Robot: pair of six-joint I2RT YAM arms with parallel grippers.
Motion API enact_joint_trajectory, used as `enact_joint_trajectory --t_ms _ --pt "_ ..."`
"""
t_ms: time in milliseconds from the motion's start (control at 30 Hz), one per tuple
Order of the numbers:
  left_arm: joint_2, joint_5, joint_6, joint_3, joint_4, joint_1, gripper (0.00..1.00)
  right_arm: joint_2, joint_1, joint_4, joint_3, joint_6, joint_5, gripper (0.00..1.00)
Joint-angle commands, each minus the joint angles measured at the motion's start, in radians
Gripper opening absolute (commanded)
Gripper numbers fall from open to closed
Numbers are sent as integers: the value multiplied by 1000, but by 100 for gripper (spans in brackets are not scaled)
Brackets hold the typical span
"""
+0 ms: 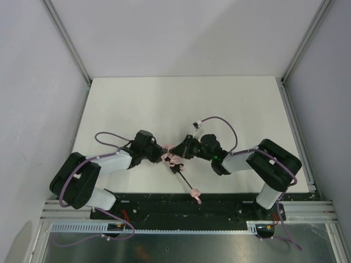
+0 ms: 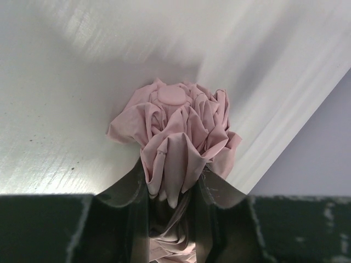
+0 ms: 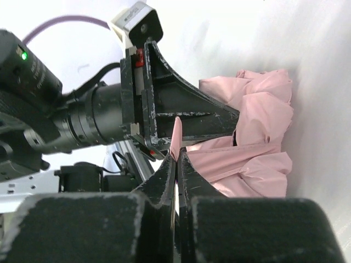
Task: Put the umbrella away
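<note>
Left gripper [image 2: 173,189] clamps the bunched umbrella [image 2: 178,126] near the middle of the table [image 1: 164,104], apparently steadying it, while the right gripper [image 3: 177,159] pinches a pink strip [image 3: 176,134], likely for wrapping; the handle [image 1: 195,194] trails toward five o'clock.

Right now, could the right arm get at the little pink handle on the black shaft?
Probably, but not at once. The handle lies uncovered at the near side, yet the right gripper is shut on a pink strip of the umbrella, so it must let go first.
</note>
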Motion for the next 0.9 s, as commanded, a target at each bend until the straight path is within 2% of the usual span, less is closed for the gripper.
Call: enact_joint_trajectory --t_ms 0,167,300,400,533,600,767,800,867 --pt "94 -356 -67 -62 -94 2 0 -140 74 650 66 203 -167 0" --pt "111 -343 -85 -59 -95 0 0 -224 110 456 64 26 -222 0" --pt "98 -344 -80 -46 -106 1 0 -274 187 184 63 -219 -249 0" --pt "95 -349 -78 -36 -121 0 0 -273 217 34 64 -359 -260 0" --pt "98 -338 -78 -32 -130 -4 0 -249 253 -139 69 -525 -202 0" --pt "97 -344 -69 -31 -129 -11 0 -261 228 -167 61 -525 -189 0" --pt "52 -347 -25 -53 -116 -24 0 -343 48 -401 117 -290 -114 0" --pt "42 -347 -19 -58 -108 -27 0 -334 12 -497 147 -274 -102 5" --pt "34 -346 -11 -60 -101 -30 0 -296 -58 -625 192 -250 -73 27"
